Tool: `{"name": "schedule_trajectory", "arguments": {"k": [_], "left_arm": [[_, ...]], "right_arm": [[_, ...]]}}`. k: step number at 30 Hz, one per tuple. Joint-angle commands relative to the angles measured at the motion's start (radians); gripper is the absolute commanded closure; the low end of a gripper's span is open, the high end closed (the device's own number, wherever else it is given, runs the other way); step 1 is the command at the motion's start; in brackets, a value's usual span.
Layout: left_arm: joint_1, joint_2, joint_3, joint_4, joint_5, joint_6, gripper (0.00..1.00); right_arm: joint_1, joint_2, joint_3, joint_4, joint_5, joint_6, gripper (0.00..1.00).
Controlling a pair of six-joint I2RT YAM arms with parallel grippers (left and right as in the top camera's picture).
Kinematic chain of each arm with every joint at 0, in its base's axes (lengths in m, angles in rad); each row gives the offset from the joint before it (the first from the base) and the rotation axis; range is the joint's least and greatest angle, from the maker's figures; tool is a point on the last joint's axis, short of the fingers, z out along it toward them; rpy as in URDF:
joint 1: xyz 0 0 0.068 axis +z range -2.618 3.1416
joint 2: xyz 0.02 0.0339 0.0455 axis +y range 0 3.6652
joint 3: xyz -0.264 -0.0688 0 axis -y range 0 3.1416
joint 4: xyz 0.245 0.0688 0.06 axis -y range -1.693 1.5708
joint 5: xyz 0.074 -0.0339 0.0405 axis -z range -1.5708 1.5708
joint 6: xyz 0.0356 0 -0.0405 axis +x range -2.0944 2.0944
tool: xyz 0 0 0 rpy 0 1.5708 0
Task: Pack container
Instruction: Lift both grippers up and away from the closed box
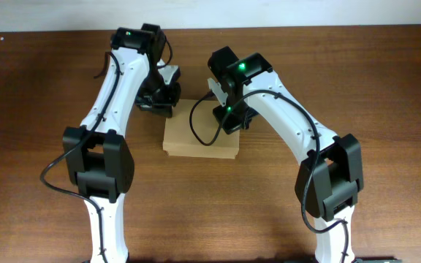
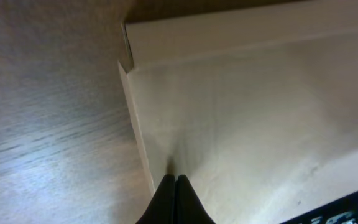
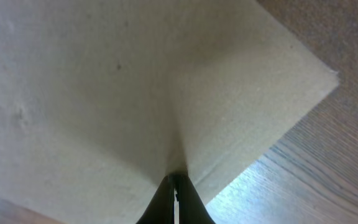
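The container [image 1: 196, 140] lies at the middle of the table [image 1: 364, 73], between both arms. We see the left gripper [image 2: 174, 185] at its far left corner and the right gripper [image 3: 176, 183] over its far right part, each with fingers pressed together, tips meeting cardboard.

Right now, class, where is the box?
Overhead, the box sits centrally on the table, left fingers at its far-left corner, right fingers on its far-right part.

Matt tan cardboard container [image 1: 181, 142], grained wooden table [image 1: 386, 80]
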Motion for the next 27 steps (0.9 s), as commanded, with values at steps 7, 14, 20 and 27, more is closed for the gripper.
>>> {"name": "schedule_trajectory", "arguments": {"k": [7, 14, 20, 27], "left_arm": [[0.001, -0.037, -0.144, 0.064, 0.001, 0.019, 0.98], [0.018, -0.042, -0.034, 0.019, -0.003, 0.019, 0.98], [0.088, -0.045, 0.206, -0.02, -0.034, 0.013, 0.98], [0.225, -0.045, 0.373, 0.02, -0.022, -0.046, 0.93]], "right_arm": [[0.005, -0.02, -0.074, 0.059, -0.024, 0.023, 0.96], [-0.055, -0.064, -0.01, 0.081, -0.036, 0.02, 0.96], [-0.258, -0.126, 0.171, 0.076, -0.188, 0.057, 0.96], [-0.51, -0.131, 0.245, 0.041, -0.372, 0.091, 0.96]]}}
